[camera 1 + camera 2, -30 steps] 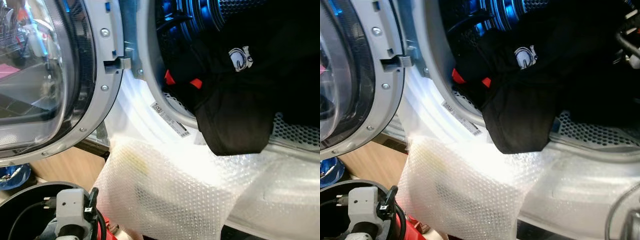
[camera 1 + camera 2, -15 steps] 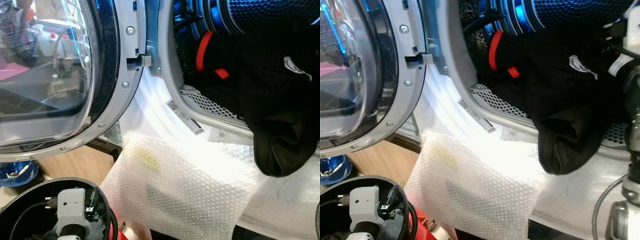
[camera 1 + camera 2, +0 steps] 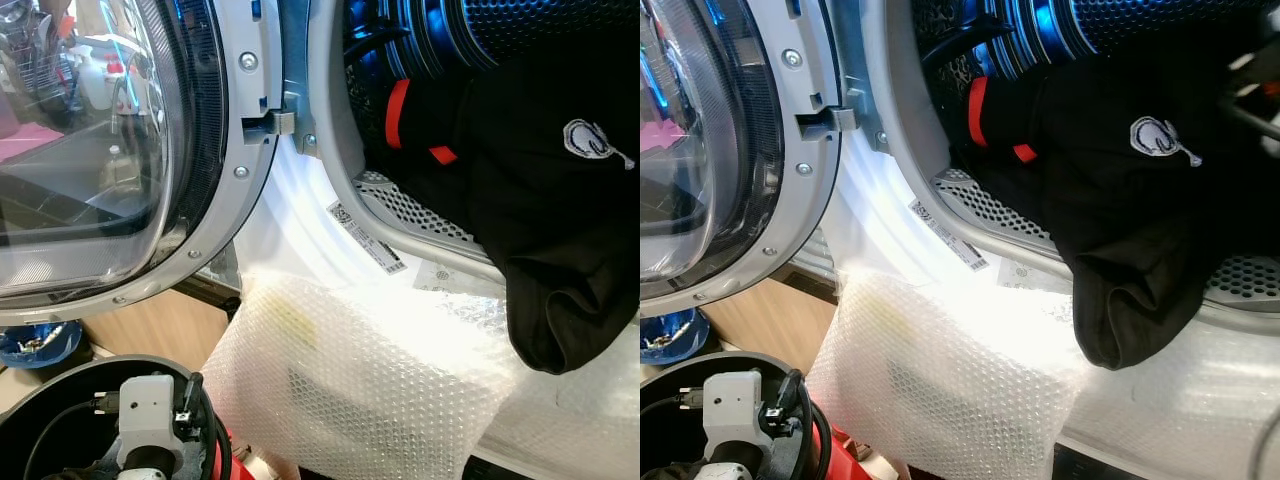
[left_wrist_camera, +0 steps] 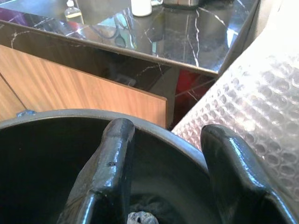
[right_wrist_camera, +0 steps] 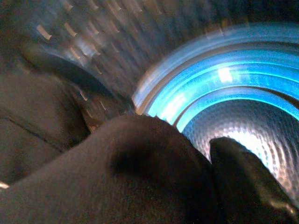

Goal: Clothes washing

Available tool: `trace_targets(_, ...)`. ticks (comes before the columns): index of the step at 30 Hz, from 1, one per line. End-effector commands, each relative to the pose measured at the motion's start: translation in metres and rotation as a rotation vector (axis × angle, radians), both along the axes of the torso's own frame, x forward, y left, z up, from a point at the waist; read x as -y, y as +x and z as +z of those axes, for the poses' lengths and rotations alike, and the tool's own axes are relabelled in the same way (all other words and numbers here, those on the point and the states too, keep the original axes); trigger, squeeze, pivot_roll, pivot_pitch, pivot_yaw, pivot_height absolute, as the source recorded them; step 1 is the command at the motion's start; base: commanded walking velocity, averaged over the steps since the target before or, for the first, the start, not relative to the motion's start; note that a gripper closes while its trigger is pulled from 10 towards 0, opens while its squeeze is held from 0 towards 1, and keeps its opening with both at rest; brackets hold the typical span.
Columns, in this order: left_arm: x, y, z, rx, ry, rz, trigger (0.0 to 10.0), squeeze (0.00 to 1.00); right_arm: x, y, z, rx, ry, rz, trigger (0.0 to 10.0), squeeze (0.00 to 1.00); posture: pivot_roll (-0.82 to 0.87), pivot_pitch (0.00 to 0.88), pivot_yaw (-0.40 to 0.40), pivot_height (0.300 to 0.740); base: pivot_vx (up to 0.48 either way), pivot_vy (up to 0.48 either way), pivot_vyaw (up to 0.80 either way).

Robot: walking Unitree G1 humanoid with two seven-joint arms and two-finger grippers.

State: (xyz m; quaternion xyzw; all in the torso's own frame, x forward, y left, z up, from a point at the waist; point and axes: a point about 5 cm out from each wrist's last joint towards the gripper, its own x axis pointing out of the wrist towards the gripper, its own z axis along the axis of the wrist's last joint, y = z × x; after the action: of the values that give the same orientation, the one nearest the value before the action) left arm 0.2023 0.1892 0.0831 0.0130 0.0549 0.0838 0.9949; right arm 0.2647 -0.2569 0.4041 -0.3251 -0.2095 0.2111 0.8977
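Since a second ago the black garment (image 3: 540, 200) shifted in the washer drum (image 3: 520, 30), and its dark fold hangs lower over the perforated rim (white logo facing out). Left of the drum, the glass door (image 3: 90, 150) stands open. Below the drum, bubble wrap (image 3: 370, 390) drapes down the front. The left gripper (image 4: 161, 163) sits spread apart over a black bucket (image 4: 42, 154) beside that wrap. The right gripper (image 5: 219, 182) is inside the drum against the garment; can't tell its grip.
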Motion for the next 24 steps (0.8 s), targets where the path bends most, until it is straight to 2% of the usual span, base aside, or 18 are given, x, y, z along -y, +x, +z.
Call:
trace_targets(1, 0.001, 0.0, -0.003, -0.012, 0.004, -0.009, 10.0, 0.0, -0.011, -0.019, 0.0, 0.017, -0.133, 0.129, 10.0, 1.0, -0.09, 0.073, -0.001, 0.74, 0.0, 0.0, 0.0)
trace_targets(3, 0.001, 0.001, -0.003, -0.011, 0.003, -0.012, 10.0, 0.0, -0.011, -0.018, -0.007, -0.002, -0.198, 0.099, 10.0, 1.0, -0.09, 0.068, 0.001, 0.74, 0.0, 0.0, 0.0)
trace_targets(6, 0.002, 0.002, -0.003, -0.011, 0.002, -0.022, 10.0, 0.0, -0.004, -0.003, -0.014, 0.002, -0.276, -0.064, 10.0, 0.98, -0.1, 0.062, 0.003, 0.74, 0.0, 0.0, 0.0)
trace_targets(9, 0.003, 0.002, -0.002, -0.008, 0.004, -0.025, 10.0, 0.0, -0.005, 0.006, -0.021, 0.016, -0.356, -0.131, 10.0, 0.99, -0.09, 0.058, 0.003, 0.74, 0.0, 0.0, 0.0)
trace_targets(10, 0.003, 0.003, -0.002, -0.006, 0.004, -0.025, 10.0, 0.0, -0.008, 0.008, -0.02, 0.039, -0.354, -0.139, 10.0, 0.8, -0.09, 0.06, 0.003, 0.74, 0.0, 0.0, 0.0)
trace_targets(11, 0.002, 0.003, -0.001, -0.005, 0.005, -0.024, 10.0, 0.0, -0.009, 0.009, -0.019, 0.056, -0.349, -0.142, 10.0, 0.1, -0.09, 0.06, 0.003, 0.74, 0.0, 0.0, 0.0)
trace_targets(13, 0.002, 0.003, -0.001, -0.003, 0.006, -0.022, 10.0, 0.0, -0.014, 0.01, -0.015, 0.114, -0.366, -0.156, 10.0, 0.1, -0.08, 0.063, 0.003, 0.74, 0.0, 0.0, 0.0)
trace_targets(14, 0.002, 0.003, -0.001, -0.003, 0.006, -0.021, 10.0, 0.0, -0.016, 0.011, -0.013, 0.139, -0.372, -0.165, 10.0, 0.0, -0.08, 0.063, 0.002, 0.74, 0.0, 0.0, 0.0)
trace_targets(17, 0.002, 0.002, -0.002, -0.005, 0.006, -0.019, 10.0, 0.0, -0.018, 0.012, -0.011, 0.168, -0.379, -0.178, 10.0, 0.0, -0.08, 0.063, 0.002, 0.74, 0.0, 0.0, 0.0)
trace_targets(22, 0.002, 0.002, -0.002, -0.005, 0.006, -0.015, 10.0, 0.0, -0.003, 0.017, -0.003, 0.193, -0.344, -0.278, 10.0, 0.0, -0.08, 0.068, 0.0, 0.74, 0.0, 0.0, 0.0)
trace_targets(23, 0.002, 0.002, -0.001, -0.004, 0.005, -0.014, 10.0, 0.0, 0.005, 0.019, -0.001, 0.204, -0.32, -0.326, 10.0, 0.0, -0.08, 0.068, 0.0, 0.74, 0.0, 0.0, 0.0)
trace_targets(24, 0.002, 0.002, -0.001, -0.004, 0.005, -0.014, 10.0, 0.0, 0.005, 0.019, -0.001, 0.204, -0.32, -0.326, 10.0, 0.0, -0.08, 0.068, 0.0, 0.74, 0.0, 0.0, 0.0)
